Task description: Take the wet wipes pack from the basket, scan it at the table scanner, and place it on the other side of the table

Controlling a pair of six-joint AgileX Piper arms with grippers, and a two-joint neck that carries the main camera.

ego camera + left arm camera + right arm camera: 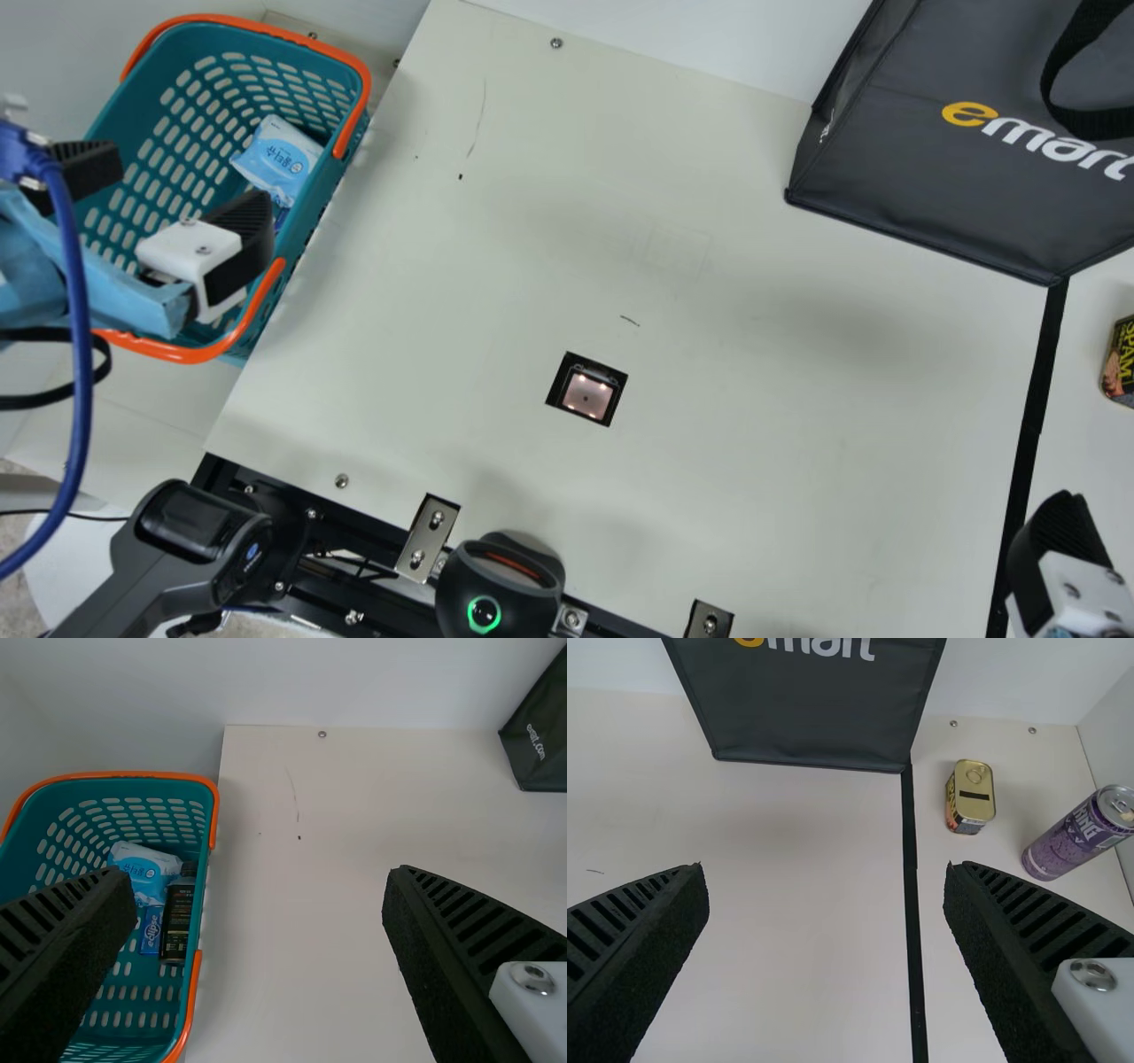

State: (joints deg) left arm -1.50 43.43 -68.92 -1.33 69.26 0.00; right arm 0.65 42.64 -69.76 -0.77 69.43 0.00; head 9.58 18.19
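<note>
My left gripper (182,199) is open above the near part of the teal basket (199,93) in the main view. The blue-and-white wet wipes pack (280,159) lies inside the basket by its right wall, beyond the fingers. In the left wrist view the left gripper (257,921) has widely parted fingers with nothing between them, and the wipes pack (144,870) rests beside a dark bottle. The table scanner (586,393) is a lit square window in the tabletop. My right gripper (1063,567) shows at the lower right; in the right wrist view the gripper (824,921) is open.
A dark bag (930,177) stands at the table's far right. Past the black strip (913,904) are a small tin (970,797) and a purple can (1081,835). Part of my left arm and a round black device (500,585) sit at the near edge.
</note>
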